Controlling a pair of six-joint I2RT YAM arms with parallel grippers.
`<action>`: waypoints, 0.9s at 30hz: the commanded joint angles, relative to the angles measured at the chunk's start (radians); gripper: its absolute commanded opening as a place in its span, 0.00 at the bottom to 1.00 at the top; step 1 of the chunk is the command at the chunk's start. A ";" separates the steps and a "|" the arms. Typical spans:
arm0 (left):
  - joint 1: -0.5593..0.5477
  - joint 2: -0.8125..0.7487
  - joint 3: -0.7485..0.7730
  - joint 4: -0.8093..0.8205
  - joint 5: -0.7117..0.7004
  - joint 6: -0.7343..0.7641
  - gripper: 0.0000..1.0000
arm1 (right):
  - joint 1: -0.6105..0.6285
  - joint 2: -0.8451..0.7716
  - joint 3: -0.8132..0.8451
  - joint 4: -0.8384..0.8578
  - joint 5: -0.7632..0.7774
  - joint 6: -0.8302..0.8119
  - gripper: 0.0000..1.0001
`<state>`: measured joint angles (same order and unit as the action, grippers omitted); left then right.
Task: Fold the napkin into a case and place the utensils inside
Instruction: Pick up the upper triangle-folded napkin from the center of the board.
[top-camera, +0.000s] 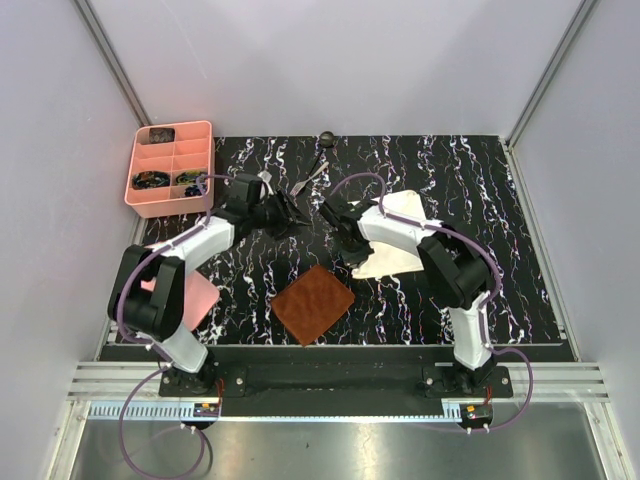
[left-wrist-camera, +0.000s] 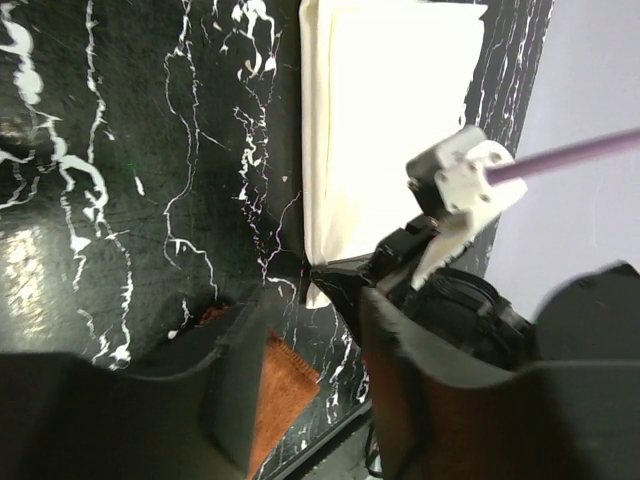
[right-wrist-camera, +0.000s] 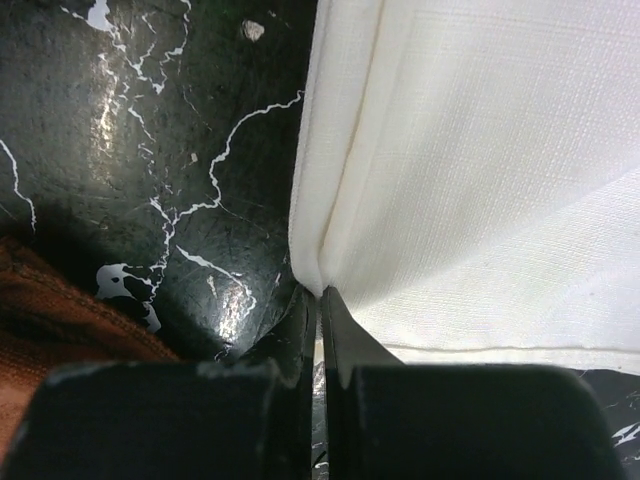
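Folding step in hand on the black white-veined marble desk, case not yet formed. Large cream-white cloth napkin folded in layers right of centre, near the brown textured square mat. Right jaws pinched shut on a folded corner at the napkin's left side; left jaws half apart, holding nothing. Next, probably: carrying that corner across for another fold, with layers kept aligned. Small grey metal fork and small dark spoon near the far edge, outside the cloth.
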<state>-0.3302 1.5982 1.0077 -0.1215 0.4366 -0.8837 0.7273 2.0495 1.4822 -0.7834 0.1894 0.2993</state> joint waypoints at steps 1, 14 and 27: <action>-0.016 0.077 0.083 0.100 0.071 -0.040 0.52 | -0.031 -0.115 -0.034 0.062 -0.045 -0.048 0.00; -0.136 0.425 0.417 0.116 0.084 -0.187 0.91 | -0.161 -0.317 -0.152 0.118 -0.272 -0.094 0.00; -0.150 0.532 0.486 0.003 -0.007 -0.267 0.89 | -0.213 -0.359 -0.174 0.144 -0.341 -0.091 0.00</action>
<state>-0.4778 2.0674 1.4178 -0.1238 0.4480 -1.1137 0.5186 1.7535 1.3079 -0.6754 -0.1036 0.2207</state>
